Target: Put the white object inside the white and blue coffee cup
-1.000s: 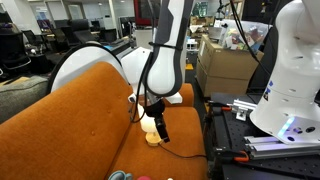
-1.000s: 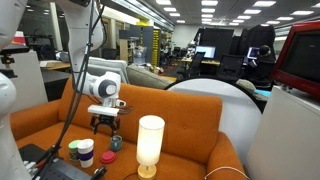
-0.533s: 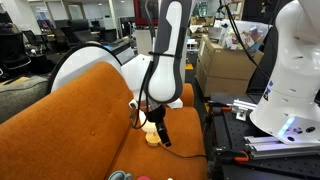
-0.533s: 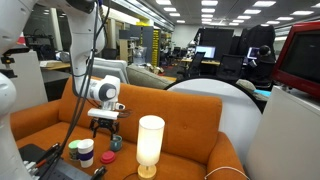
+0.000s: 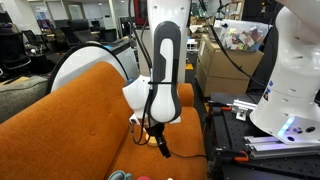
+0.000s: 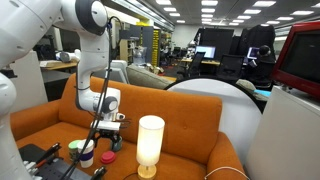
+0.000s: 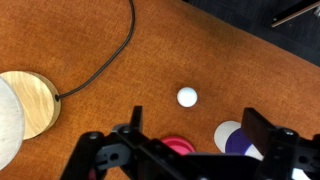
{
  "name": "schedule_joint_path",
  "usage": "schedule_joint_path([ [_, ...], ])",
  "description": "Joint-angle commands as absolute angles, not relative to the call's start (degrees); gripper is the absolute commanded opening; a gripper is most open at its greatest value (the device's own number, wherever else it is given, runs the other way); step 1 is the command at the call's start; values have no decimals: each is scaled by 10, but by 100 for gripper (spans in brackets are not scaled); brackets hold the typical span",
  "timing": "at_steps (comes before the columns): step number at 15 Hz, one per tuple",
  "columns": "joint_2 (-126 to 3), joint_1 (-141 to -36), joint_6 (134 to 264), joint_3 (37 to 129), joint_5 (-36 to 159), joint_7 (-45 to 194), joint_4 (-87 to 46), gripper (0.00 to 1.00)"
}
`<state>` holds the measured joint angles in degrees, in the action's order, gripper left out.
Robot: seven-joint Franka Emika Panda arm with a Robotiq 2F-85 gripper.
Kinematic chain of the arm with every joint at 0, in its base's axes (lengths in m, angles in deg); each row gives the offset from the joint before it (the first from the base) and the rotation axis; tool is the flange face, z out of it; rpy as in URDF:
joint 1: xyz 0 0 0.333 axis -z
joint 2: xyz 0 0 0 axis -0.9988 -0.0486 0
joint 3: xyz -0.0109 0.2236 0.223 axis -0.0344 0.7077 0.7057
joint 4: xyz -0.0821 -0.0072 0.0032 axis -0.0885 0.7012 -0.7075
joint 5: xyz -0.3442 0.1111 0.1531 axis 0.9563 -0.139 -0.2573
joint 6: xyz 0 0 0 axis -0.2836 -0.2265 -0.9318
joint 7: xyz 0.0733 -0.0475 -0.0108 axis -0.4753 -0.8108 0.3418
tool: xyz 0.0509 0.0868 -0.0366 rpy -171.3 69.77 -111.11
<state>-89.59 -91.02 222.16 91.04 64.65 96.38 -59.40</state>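
Right of round wooden lamp base (image 7: 30, 105) | small white ball (image 7: 187, 96) lay on orange sofa cushion (image 7: 230, 60) | gripper (image 7: 195, 128) fingers spread apart, empty.

Nothing readable from my end. Any print on the boxes (image 5: 226, 66), the monitors (image 6: 205, 52) at the back or the cup (image 6: 86, 153) is too small and blurry on all three feeds.

Orange sofa (image 6: 190, 125) in ceiling-lit workshop

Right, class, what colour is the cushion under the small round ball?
Burnt orange fabric sofa cushion, clearest in the wrist view under the small white ball.
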Motion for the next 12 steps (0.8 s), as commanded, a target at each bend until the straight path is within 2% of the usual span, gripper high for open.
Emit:
schedule_joint_path([
  [1,-896,-902,2220,916,660,954,-591,100],
  [7,-898,-900,2224,918,658,956,-588,100],
  [12,-961,-898,2247,935,670,973,-551,100],
])
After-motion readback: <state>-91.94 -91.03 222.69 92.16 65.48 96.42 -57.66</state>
